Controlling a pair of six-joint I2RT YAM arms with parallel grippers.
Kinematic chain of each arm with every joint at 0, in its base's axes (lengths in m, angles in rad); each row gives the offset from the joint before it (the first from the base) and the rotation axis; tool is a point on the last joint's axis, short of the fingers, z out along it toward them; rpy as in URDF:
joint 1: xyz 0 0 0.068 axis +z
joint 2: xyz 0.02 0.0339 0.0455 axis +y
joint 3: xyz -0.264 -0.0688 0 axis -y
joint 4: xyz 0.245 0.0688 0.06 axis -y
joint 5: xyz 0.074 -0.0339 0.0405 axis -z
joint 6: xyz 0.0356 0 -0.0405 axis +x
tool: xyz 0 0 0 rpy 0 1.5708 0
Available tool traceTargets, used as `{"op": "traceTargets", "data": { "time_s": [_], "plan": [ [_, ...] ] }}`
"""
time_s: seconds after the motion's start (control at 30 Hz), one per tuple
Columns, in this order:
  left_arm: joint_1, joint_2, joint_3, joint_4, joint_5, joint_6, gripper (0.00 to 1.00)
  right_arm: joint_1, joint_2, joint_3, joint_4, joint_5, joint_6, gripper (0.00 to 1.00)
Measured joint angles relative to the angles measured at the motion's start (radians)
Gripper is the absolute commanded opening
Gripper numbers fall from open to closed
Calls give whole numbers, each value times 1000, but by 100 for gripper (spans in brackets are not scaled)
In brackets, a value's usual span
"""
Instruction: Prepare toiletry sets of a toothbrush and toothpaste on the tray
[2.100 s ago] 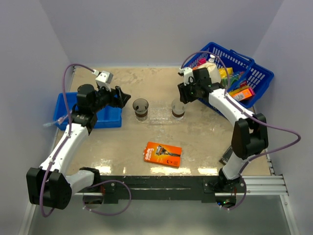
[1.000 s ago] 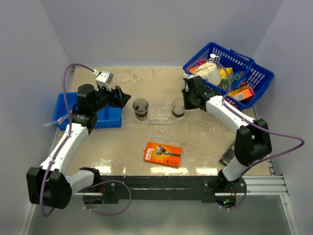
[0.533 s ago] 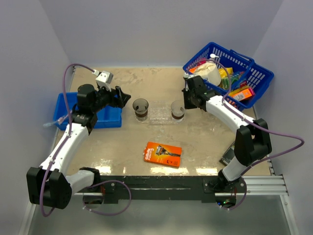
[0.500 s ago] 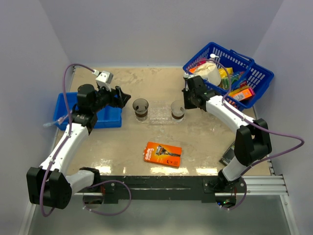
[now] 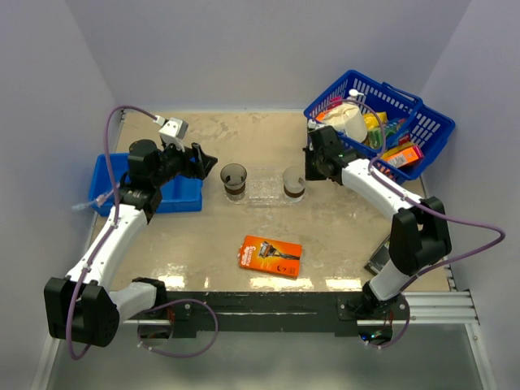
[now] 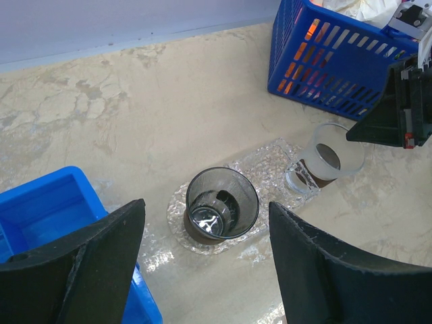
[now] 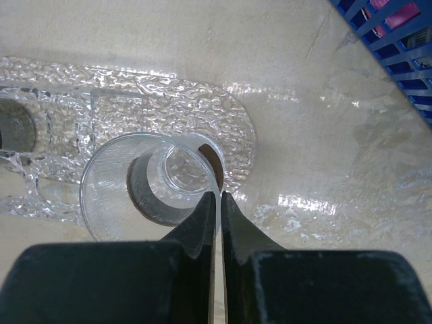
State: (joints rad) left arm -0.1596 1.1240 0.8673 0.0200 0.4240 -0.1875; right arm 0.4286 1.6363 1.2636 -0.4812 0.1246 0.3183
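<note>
My right jaws are finishing their squeeze, now pinching shut on the rim of the cup [image 7: 115,189] at the tray's [image 7: 135,88] three o'clock end. Left jaws are hanging open. I'm reckoning the cup is getting shifted before any set goes in.

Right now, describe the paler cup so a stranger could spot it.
Start at the blue wire basket in the far right corner; beside it lies a clear tray bearing two cups. It is the cup at the basket end, paler and frostier than the dark smoky cup, with the right gripper shut on its rim.
</note>
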Motion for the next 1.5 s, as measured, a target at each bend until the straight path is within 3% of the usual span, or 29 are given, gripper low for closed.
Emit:
{"op": "traceTargets", "data": {
  "time_s": [0.63,0.9,1.2,1.5],
  "plan": [
    [0,0,0,0,8,0,77,42,6,-1,17,71,81,1],
    [0,0,0,0,11,0,79,47,6,-1,18,95,92,29],
    [0,0,0,0,2,-1,80,48,5,-1,19,101,97,44],
    [0,0,0,-3,-36,-1,80,48,-69,-7,27,93,91,49]
  ]
}}
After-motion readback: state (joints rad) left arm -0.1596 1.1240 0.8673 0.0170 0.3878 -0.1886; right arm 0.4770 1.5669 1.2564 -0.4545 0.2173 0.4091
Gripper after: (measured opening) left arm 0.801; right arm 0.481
